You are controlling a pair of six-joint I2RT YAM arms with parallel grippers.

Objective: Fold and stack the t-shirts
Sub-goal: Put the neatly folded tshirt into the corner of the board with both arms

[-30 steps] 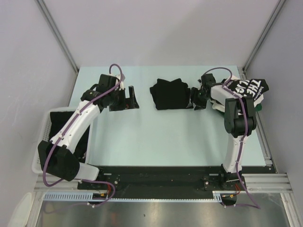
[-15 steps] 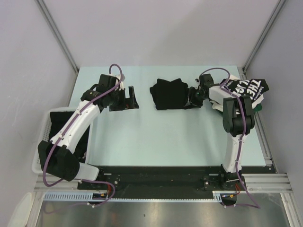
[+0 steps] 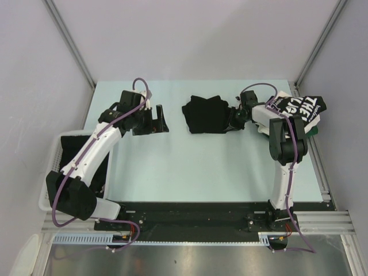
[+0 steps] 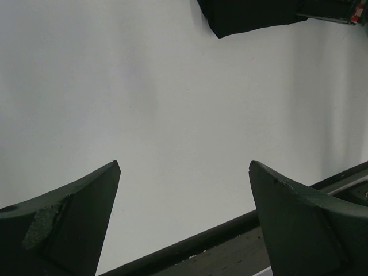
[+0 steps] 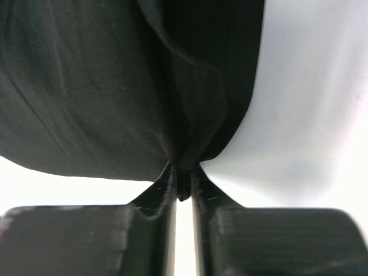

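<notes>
A folded black t-shirt (image 3: 206, 114) lies at the middle back of the table. My right gripper (image 3: 232, 121) is at its right edge. In the right wrist view the jaws (image 5: 183, 175) are pinched on a fold of that black cloth (image 5: 103, 86). A second t-shirt with big white lettering (image 3: 302, 108) sits bunched at the far right, behind the right arm. My left gripper (image 3: 157, 121) hovers left of the folded shirt, open and holding nothing (image 4: 184, 172). A corner of the shirt (image 4: 247, 14) shows at the top of the left wrist view.
A white mesh basket (image 3: 49, 172) stands at the table's left edge with dark cloth (image 3: 72, 152) inside. The pale table top (image 3: 190, 161) stretches between the arms toward the black rail at the near edge.
My right gripper has slid left onto the folded shirt's right edge and its jaws have closed on the cloth. The left arm has not moved.
</notes>
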